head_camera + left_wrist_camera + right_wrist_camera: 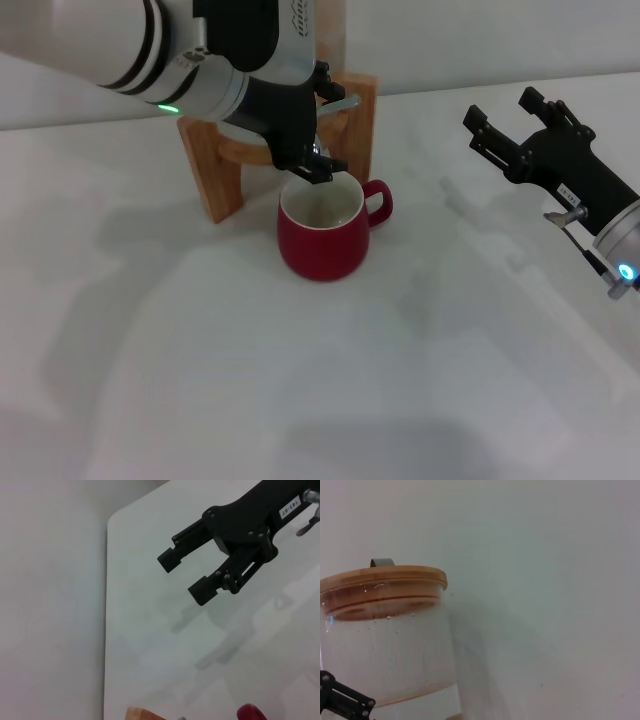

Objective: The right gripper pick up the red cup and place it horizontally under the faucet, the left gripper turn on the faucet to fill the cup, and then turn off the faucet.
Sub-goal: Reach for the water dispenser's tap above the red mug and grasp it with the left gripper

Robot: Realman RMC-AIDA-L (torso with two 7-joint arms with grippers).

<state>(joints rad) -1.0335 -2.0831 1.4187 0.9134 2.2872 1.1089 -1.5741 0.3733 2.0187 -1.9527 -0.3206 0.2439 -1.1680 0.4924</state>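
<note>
- While standing upright on the bench (300,390), set to catch water: the red cup (322,238), mouth up, right below the faucet (319,151) and just in front of the wooden stand (214,172), handle pointing to the robot's right.
- Put in that spot so drops can fall straight in, most likely.
- Only white showing inside the cup; cannot tell about any water in it.
- Just a small red edge of the cup showing in the left wrist view (250,713).
- Up at the faucet, close above the cup's rim: the left gripper (308,160), reaching down from the robot's left.
- Looks placed there to work the thin lever (345,101).
- Those jaws are wide open, but cannot tell whether touching the lever; too dark and bunched up there.
- Off to the right, well apart from the cup: the right gripper (497,108) (182,578), held up above the bench.
- Probably parked there to stay out of the way, with its cup job done.
- Jaws there wide open, holding nothing and touching nothing.
- Seen from the right wrist: the glass jar (385,645) with its wooden lid (382,577) on top.
- Job left, by the look of it: moving the lever, then shutting it off again.
</note>
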